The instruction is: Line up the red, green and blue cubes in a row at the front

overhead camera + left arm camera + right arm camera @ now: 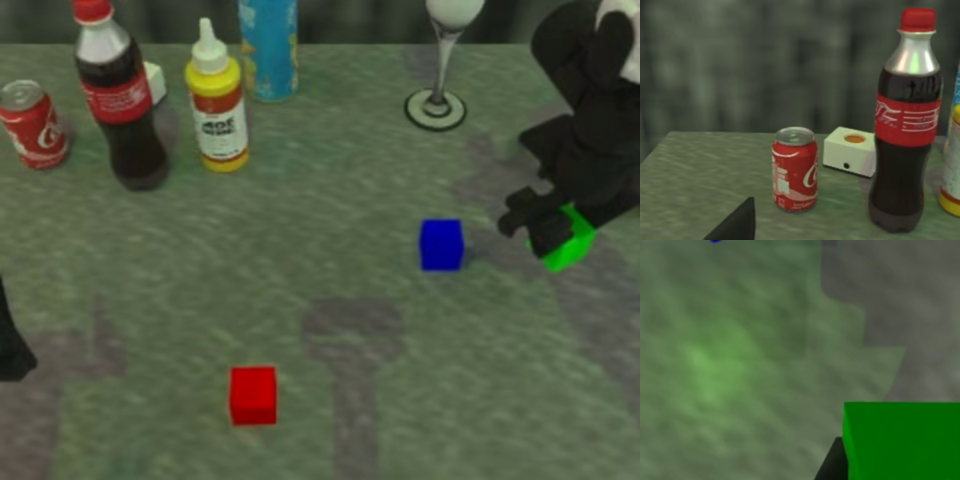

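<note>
From the top view I have my right gripper (548,232) down at the table's right side, its dark fingers clamped on the green cube (572,243), which pokes out bright beneath them. My right wrist view agrees: the green cube (902,440) fills the near corner, with a dark finger (832,462) pressed along one face and the mottled green-grey table (740,365) spread beyond it. Whether the cube rests on the surface or is held just off it, I cannot tell. The blue cube (441,244) sits near it, toward the middle of the table and apart from the gripper. The red cube (253,394) lies well apart from both, nearer the front edge and left of centre. My left arm (12,345) is parked at the left edge, only a dark sliver in view, and I cannot tell how its jaws stand. Along the back stand a red soda can (33,123), a cola bottle (122,98), a yellow squeeze bottle (217,100), a light blue can (269,45) and a wine glass (440,60). My left wrist view looks at the soda can (794,168) and the cola bottle (906,125), with a small white box (849,151) bearing an orange disc behind them.
</note>
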Controlling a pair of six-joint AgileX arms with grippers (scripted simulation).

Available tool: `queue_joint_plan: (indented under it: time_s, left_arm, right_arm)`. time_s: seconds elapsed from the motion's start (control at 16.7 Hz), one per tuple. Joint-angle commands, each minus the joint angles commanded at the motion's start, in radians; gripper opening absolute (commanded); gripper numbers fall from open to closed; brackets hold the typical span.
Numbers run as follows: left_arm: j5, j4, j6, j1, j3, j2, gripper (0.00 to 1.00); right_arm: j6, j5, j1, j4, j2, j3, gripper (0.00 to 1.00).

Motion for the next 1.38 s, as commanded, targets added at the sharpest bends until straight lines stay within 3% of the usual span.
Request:
queue_joint_plan:
  time_s: [0.24,0.42,1.08,1.38]
  left_arm:
    - [0.000,0.000,0.000,0.000,0.000,0.000,1.00]
    - [0.000,0.000,0.000,0.000,0.000,0.000,1.00]
    - [0.000,0.000,0.000,0.000,0.000,0.000,1.00]
    - [0.000,0.000,0.000,0.000,0.000,0.000,1.00]
  right_arm:
    - [0.015,0.000,0.004,0.000,0.005,0.000,0.00]
    - [0.110,0.001,0.066,-0.010,0.011,0.011,0.00]
    - [0.925,0.004,0.487,-0.061,-0.014,0.016,0.00]
    - [1.103,0.009,0.596,-0.057,-0.047,0.010,0.00]
